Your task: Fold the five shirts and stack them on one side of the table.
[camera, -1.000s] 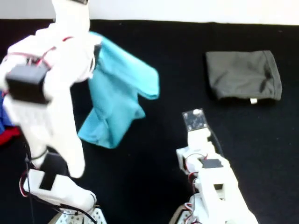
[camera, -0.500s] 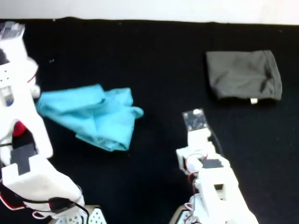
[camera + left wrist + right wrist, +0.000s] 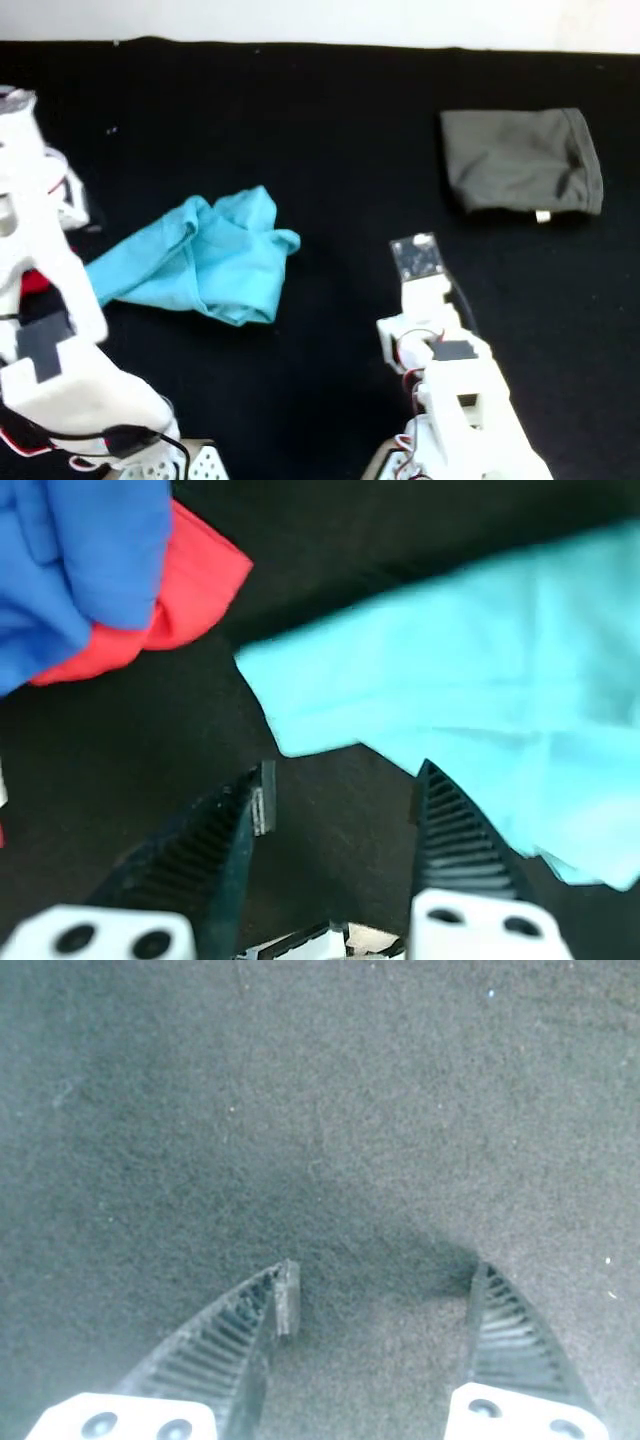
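A crumpled turquoise shirt [image 3: 200, 262] lies on the black table left of centre. At the back right rests a folded grey shirt [image 3: 520, 160]. My left gripper [image 3: 340, 780] hangs open over the bare cloth just beside the turquoise shirt [image 3: 470, 690], with nothing between its fingers. A red shirt [image 3: 170, 600] and a blue shirt [image 3: 70, 560] lie bunched beyond it; a bit of the red shirt [image 3: 35, 281] peeks out behind the left arm. My right gripper [image 3: 380, 1290] stands open over bare black table, holding nothing.
The left arm [image 3: 45, 300] rises along the left edge, the right arm [image 3: 445, 370] at the front centre-right. The black tablecloth [image 3: 350, 120] stretches back to a white wall.
The left arm carried the turquoise shirt from up in the air down onto the table, let it go and drew back to the left. The right arm kept still.
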Action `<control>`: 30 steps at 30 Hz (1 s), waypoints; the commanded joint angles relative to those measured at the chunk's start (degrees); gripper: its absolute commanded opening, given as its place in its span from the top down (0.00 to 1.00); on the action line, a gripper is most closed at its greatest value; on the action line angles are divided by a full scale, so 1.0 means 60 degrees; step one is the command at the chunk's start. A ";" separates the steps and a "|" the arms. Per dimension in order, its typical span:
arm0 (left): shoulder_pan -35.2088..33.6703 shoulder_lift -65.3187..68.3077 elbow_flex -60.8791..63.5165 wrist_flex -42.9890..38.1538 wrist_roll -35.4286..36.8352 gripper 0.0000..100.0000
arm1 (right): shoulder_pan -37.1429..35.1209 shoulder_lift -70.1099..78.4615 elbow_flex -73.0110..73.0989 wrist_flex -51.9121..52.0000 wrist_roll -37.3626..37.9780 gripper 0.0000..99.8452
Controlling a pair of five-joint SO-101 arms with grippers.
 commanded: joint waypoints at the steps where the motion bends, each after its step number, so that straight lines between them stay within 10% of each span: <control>1: 0.2176 -0.0901 -0.0212 0.1143 -0.0059 0.78 | -0.0022 0.0007 0.0007 -0.0227 0.0059 0.74; 10: 0.5311 0.0183 0.1912 -0.1201 -0.0059 0.80 | -0.0022 0.0007 0.0007 -0.0227 0.0059 0.74; 30: 0.0652 0.4945 -0.3509 -0.2755 -0.0059 0.80 | -0.0022 0.0007 0.0007 -0.0242 0.0059 0.74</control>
